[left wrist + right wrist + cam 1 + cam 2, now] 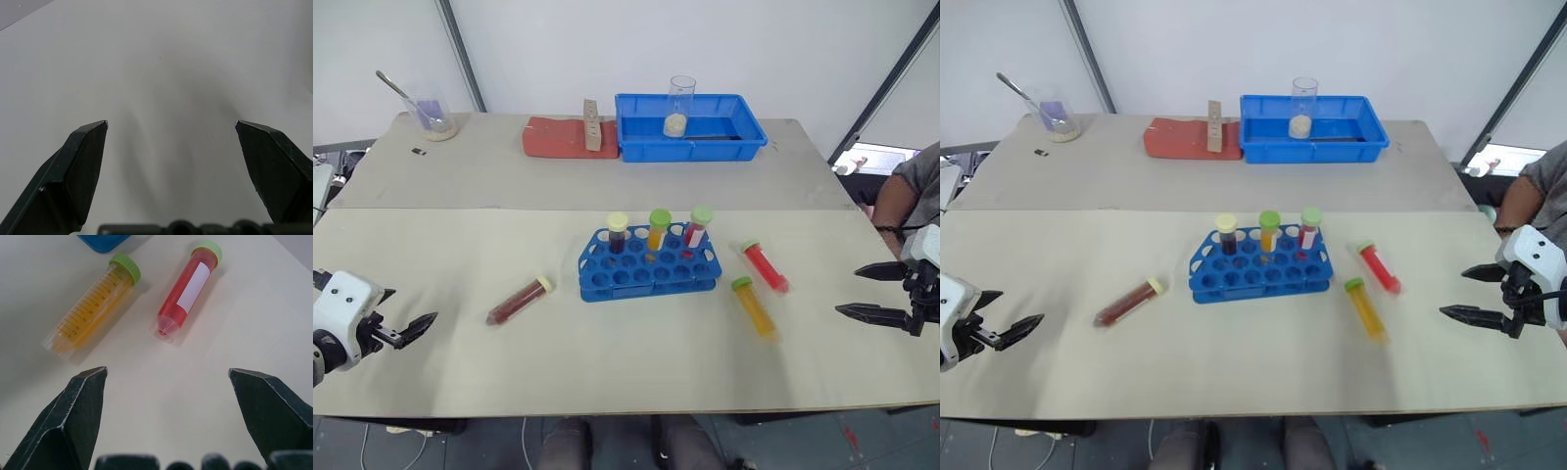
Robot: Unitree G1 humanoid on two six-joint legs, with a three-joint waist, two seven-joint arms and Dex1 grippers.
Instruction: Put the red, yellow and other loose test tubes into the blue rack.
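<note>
**Both arms wide, three tubes loose on the table**

The robot's two arms reach out over the near edge of the beige table (626, 372), one at each side, well apart from the work in the middle. The left gripper (416, 328) hangs low over bare tabletop at the near left, angled forward and slightly down, its black fingers (80, 161) spread wide with nothing between them. The right gripper (867, 292) sits at the near right, turned inward toward the centre of the table and tipped down, its fingers (78, 406) likewise spread and empty.

Just ahead of the right gripper lie two loose tubes, side by side but not touching: the yellow tube (755, 308) with a green cap, nearer the robot, and the red tube (765, 265), also green-capped, a little further back. Both lie flat beside the right end of the blue rack (649, 270). To the rack's left, a dark red tube (519, 300) with a pale yellow cap lies flat on its side, near the rack and apart from the left gripper.

The rack stands mid-table with three capped tubes upright in its back row.

Beyond it, on the far table, a blue tray (690, 127) holds a clear cup; a red mat (558, 137) lies beside the tray, and a beaker (433, 113) with a spoon stands at the far left. A person's arm (901, 201) shows at the right edge.
</note>
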